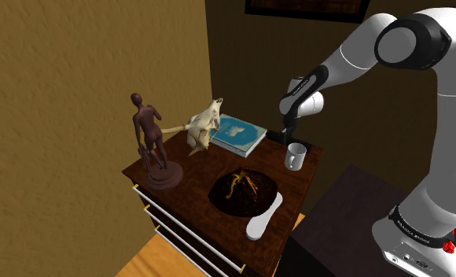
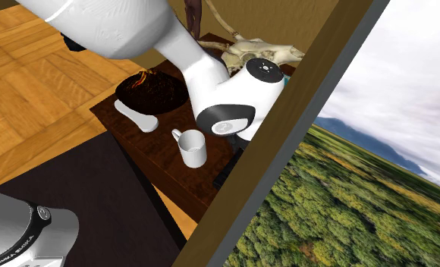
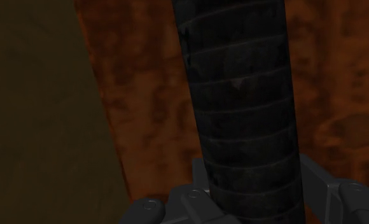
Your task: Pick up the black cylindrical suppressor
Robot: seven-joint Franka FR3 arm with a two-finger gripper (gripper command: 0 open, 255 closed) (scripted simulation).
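Note:
The black ribbed cylindrical suppressor (image 3: 240, 114) lies on the reddish-brown dresser top (image 1: 193, 175), at its back corner close to the wall. In the shoulder view the suppressor (image 1: 274, 139) shows as a short dark bar under the hand, just behind the mug. My gripper (image 1: 285, 131) points straight down onto it. In the wrist view the gripper (image 3: 253, 188) has a finger pressed against each side of the cylinder, so it is shut on it. The suppressor (image 2: 224, 173) still rests on the wood beneath the gripper (image 2: 237, 146).
A white mug (image 1: 296, 156) stands right next to the hand. A dark bowl (image 1: 242, 191), a white spoon-shaped piece (image 1: 264, 216), an animal skull (image 1: 204, 126), a teal book (image 1: 240, 134) and a brown figurine (image 1: 149, 138) share the top. The wall is close behind.

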